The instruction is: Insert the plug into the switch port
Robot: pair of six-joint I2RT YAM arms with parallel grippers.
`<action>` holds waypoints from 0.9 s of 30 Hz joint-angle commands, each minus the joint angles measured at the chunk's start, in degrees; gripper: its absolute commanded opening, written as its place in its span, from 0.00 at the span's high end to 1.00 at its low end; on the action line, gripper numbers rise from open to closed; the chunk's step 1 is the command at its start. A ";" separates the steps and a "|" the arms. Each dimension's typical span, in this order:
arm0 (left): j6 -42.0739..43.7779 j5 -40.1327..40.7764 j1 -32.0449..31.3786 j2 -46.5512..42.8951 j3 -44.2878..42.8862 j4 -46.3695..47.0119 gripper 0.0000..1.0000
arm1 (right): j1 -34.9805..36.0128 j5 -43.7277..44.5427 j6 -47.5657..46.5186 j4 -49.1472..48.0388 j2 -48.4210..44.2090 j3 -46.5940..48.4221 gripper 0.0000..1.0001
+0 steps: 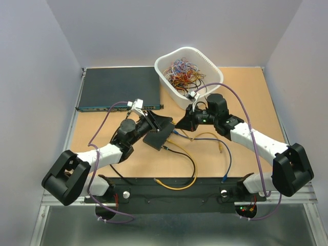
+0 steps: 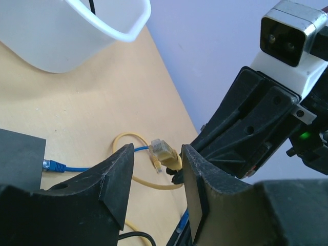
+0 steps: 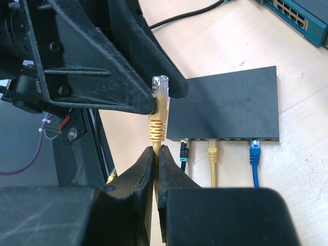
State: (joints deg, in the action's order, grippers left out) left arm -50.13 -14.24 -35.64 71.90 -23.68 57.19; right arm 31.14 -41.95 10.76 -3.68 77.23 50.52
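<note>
The yellow plug (image 3: 160, 97) stands upright in my right gripper (image 3: 156, 148), which is shut on its yellow cable just below the ribbed boot. The plug is held beside the back right corner of the small black switch (image 3: 225, 110), apart from it. The row of ports (image 3: 233, 139) runs along the switch's right edge, with a black, a yellow and a blue cable plugged in. My left gripper (image 2: 157, 151) is open, its fingers (image 2: 120, 169) on either side of the plug (image 2: 165, 154) without touching it. From above, both grippers (image 1: 156, 120) (image 1: 179, 125) meet over the switch (image 1: 158, 138).
A white basket (image 1: 182, 49) of tangled cables stands at the back. The wide dark grey unit (image 1: 118, 88) with a teal front strip lies at the back left. Loose yellow and black cables (image 1: 187, 159) trail over the table toward the near edge.
</note>
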 commanded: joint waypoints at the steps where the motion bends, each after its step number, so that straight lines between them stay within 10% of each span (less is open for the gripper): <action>1: -0.93 0.61 -0.40 0.78 -3.47 5.65 0.47 | 0.59 -0.14 -0.13 -2.91 -1.64 -0.16 0.99; 27: 2.48 -0.52 -1.45 2.63 -4.62 7.31 1.00 | 0.77 -2.60 -0.57 -2.91 -2.70 -0.51 0.89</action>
State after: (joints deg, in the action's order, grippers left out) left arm -51.11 -12.60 -36.32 74.94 -26.30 60.25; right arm 31.22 -41.67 10.72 -3.46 77.21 50.52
